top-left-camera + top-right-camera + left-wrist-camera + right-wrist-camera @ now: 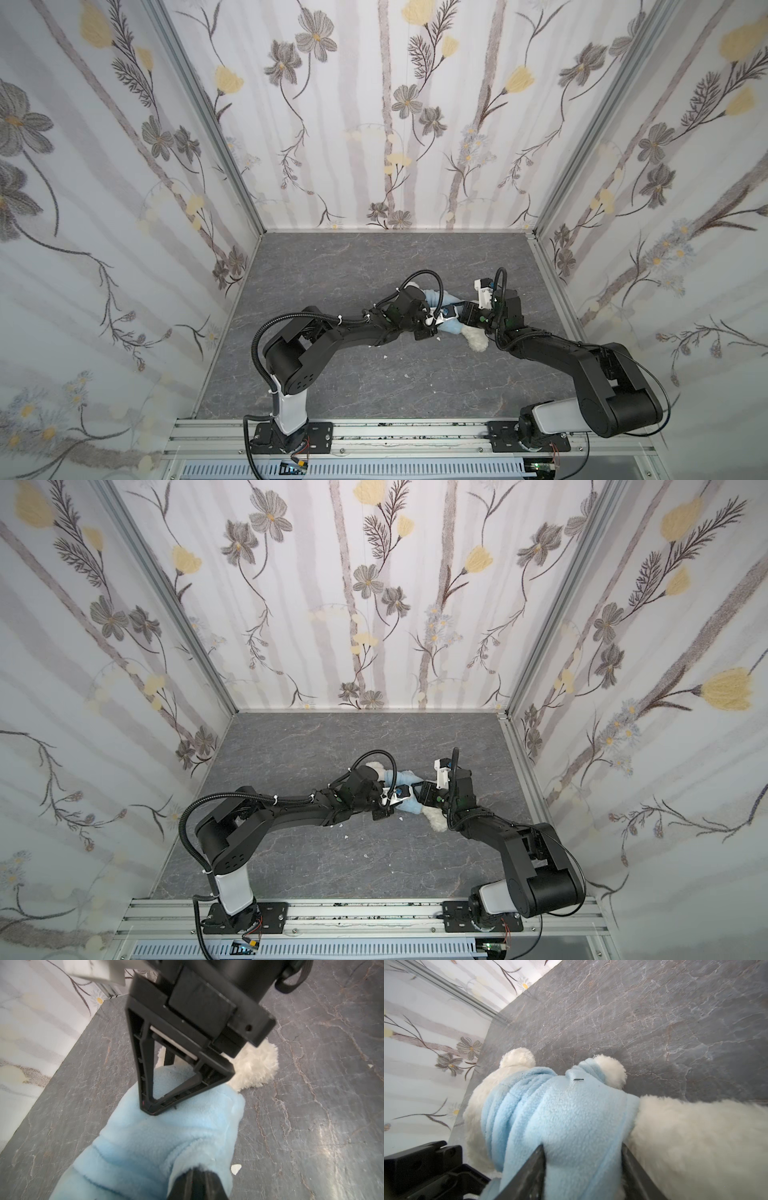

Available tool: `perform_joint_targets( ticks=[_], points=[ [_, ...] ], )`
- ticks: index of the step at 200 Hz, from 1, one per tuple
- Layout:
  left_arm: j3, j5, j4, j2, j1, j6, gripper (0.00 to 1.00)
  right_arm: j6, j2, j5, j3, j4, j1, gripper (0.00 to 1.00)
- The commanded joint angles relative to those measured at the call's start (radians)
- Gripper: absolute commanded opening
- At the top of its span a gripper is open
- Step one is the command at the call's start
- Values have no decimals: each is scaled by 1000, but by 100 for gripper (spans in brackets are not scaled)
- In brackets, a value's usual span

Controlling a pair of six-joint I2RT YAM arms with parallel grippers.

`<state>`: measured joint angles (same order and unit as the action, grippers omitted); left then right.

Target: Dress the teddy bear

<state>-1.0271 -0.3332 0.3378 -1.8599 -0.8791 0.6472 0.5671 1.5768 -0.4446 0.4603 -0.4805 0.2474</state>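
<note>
The bear (476,338) is lying in the middle of the worktop (374,374) between the two grippers, its bare white legs pointing toward the arm bases and its head away. The right gripper (583,1151) is working at the near end. Its fingers (536,1167) are standing apart and pressing on either side of the hoodie (571,1115) near its lower edge, with fleece filling the gap. Just beyond, the left gripper (195,1174) is sitting at the hoodie's side with fingers together; whether they are nipping fleece I cannot tell.

The dressing is looking mostly done. The hoodie is covering the torso and bunching in folds at the neck, and one ear is poking out past it. What is probably remaining is tugging the hem down and smoothing the bunched fleece. One sleeve is showing clearly, with a white paw out of its end.

The grey marbled worktop is carrying a few white scraps (385,356). Behind and beside it, flowered walls (395,124) in metal framing are enclosing the cell.
</note>
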Motion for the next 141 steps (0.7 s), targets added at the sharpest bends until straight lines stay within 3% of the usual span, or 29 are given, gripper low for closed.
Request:
perform_joint_targets(
  ticks=[1,56,141],
  points=[
    [1,-15,37,-10,-7,40,16,125,-3,-65,-36,-151,1,50],
    [47,34,22,-6,-21,181,30,208,12,-66,-44,-225,-2,45],
    [-15,230,37,-107,-64,413,30,251,144,-109,-81,-329,-2,35]
  ],
)
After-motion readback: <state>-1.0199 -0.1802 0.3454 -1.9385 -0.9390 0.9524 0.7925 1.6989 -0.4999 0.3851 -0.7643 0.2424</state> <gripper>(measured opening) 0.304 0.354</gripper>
